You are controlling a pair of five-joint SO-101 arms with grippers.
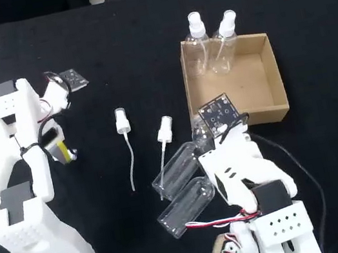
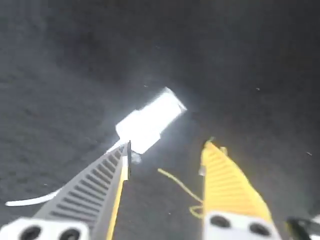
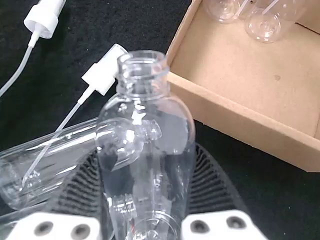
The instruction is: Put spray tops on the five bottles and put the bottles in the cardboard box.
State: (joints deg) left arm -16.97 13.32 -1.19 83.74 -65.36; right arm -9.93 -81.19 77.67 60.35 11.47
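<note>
My right gripper (image 3: 145,200) is shut on a clear bottle (image 3: 145,145) whose open neck points toward the cardboard box (image 3: 240,85). From above, this gripper (image 1: 207,140) holds the bottle (image 1: 200,139) just in front of the box (image 1: 260,87). Two capped bottles (image 1: 197,46) (image 1: 226,41) stand in the box's far side. Two spray tops (image 1: 122,121) (image 1: 165,130) lie on the black table, with two uncapped bottles (image 1: 179,167) (image 1: 187,208) lying near them. My left gripper (image 2: 167,145) is open, with one spray top (image 2: 150,120) just beyond its fingertips; it sits at the left (image 1: 63,153).
The black table (image 1: 109,45) has free room between the arms and behind the spray tops. The lying bottles sit close against the right arm's left side. The box's near wall (image 3: 235,122) stands right beside the held bottle.
</note>
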